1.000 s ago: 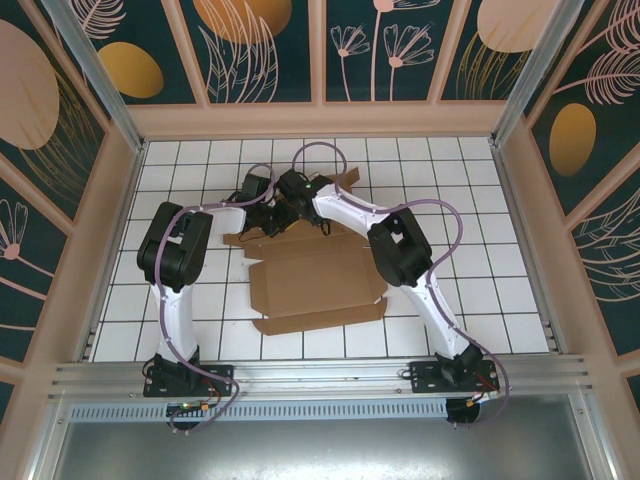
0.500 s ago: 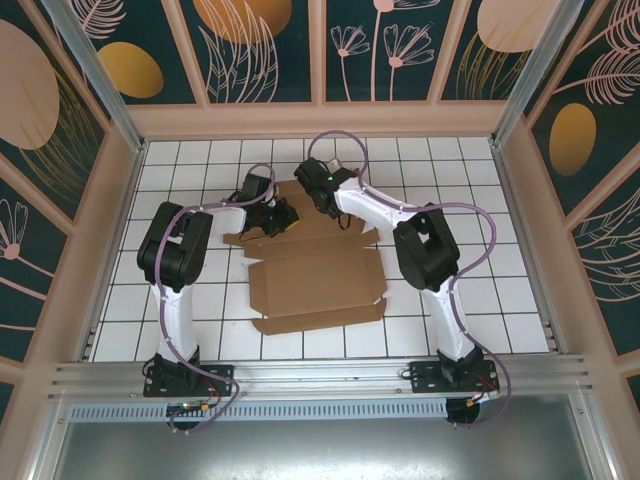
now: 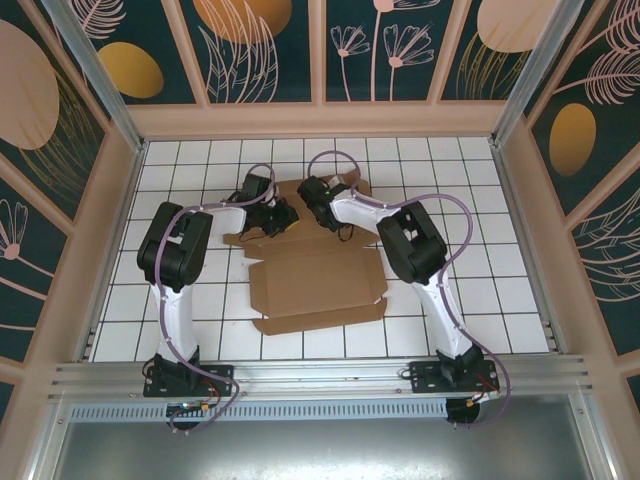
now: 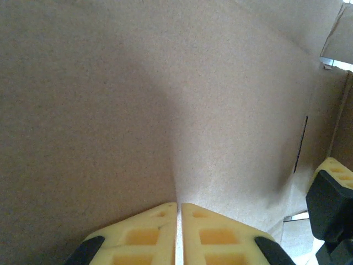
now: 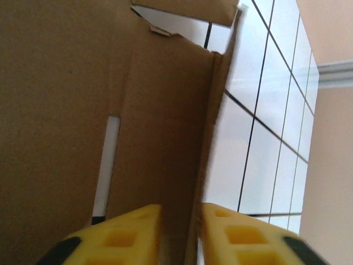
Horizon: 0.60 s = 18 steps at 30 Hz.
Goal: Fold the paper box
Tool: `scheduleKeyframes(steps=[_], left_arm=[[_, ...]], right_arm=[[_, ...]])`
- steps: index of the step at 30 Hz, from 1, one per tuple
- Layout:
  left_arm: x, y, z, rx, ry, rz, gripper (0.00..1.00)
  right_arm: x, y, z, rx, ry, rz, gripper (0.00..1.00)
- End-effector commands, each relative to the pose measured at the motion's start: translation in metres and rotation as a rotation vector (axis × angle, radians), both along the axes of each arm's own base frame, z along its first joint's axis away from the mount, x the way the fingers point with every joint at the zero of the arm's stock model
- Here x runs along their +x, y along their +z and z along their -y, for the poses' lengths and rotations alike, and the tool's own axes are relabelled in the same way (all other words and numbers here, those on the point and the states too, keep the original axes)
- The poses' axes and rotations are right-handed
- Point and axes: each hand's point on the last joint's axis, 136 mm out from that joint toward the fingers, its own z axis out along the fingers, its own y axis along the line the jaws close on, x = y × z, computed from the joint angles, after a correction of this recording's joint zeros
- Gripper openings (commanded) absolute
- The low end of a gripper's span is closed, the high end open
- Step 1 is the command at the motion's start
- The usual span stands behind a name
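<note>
Currently folding brown cardboard paper box (image 3: 315,285) mid white-tiled tabletop (image 3: 480,290).
Probably bracing its right-side flap: left tool (image 4: 179,205) rests shut on cardboard; right tool (image 5: 181,207) narrow astride flap edge, grip unclear.

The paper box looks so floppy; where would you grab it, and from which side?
Probably a free flap edge, not the middle. The paper box lies mostly flat on the table, so its broad panels offer nothing to pinch. A side flap stands up off the tiles along a crease; coming edge-on, one finger on each face, should suit it, as the right gripper straddles it.
</note>
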Motion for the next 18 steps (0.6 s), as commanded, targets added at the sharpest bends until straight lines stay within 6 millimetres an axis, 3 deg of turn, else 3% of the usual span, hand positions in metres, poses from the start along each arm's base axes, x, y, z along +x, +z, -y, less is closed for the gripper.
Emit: scheduleKeyframes(steps=[1,5,8,9,11,14,18], left_arm=[[-0.008,-0.007,-0.006,0.057,0.000,-0.031,0.12],[-0.002,0.010,-0.004,0.059,-0.016,0.016,0.15],[-0.001,0.019,-0.003,0.051,-0.021,0.037,0.19],[-0.002,0.021,-0.002,0.046,-0.023,0.039,0.21],[-0.002,0.025,0.000,0.026,-0.029,0.048,0.23],[-0.003,0.037,0.007,-0.002,-0.051,0.064,0.24],[-0.009,0.059,0.016,-0.002,-0.074,0.096,0.27]], right_arm=[[0.010,0.039,0.014,0.154,-0.065,0.103,0.39],[0.003,0.083,0.027,0.527,-0.120,0.151,0.49],[-0.021,0.111,0.006,0.809,-0.036,0.153,0.51],[-0.023,0.121,0.014,0.879,-0.040,0.178,0.51],[-0.040,0.140,0.008,1.017,0.009,0.194,0.53],[-0.063,0.137,-0.007,1.142,0.090,0.116,0.62],[-0.077,0.101,-0.019,1.173,0.078,-0.035,0.61]])
